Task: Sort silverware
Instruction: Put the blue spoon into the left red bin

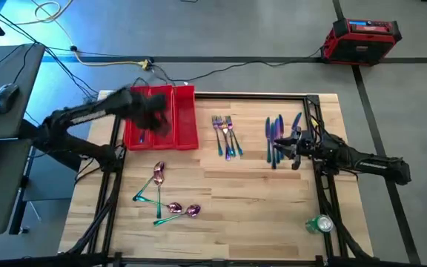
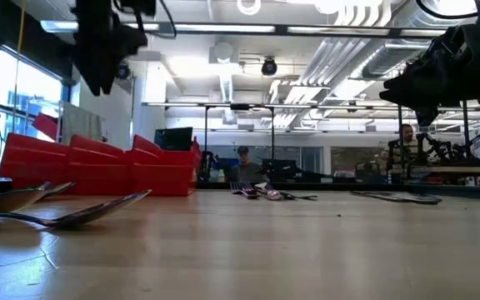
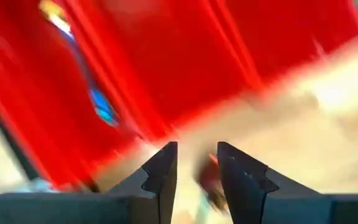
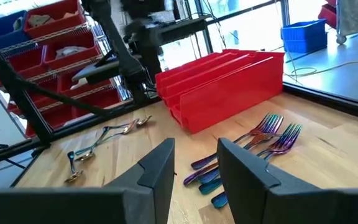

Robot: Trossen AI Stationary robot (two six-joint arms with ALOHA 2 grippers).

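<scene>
Above the red tray [image 1: 186,119], left gripper [image 1: 154,117] with fingers parted and seemingly empty; right gripper [image 1: 293,145] open over knives [image 1: 274,135]; best lowered straight, closing around one handle.

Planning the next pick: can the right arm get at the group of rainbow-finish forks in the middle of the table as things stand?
Probably yes. The right gripper hovers open over the knives, and the forks lie just beside on bare wooden table, with nothing between.

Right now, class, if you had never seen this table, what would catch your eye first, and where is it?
The red tray at the table's far left corner stands out, with the left gripper above it. Then the rainbow silverware: forks mid-table, knives beneath the right gripper, and spoons scattered near the front.
</scene>
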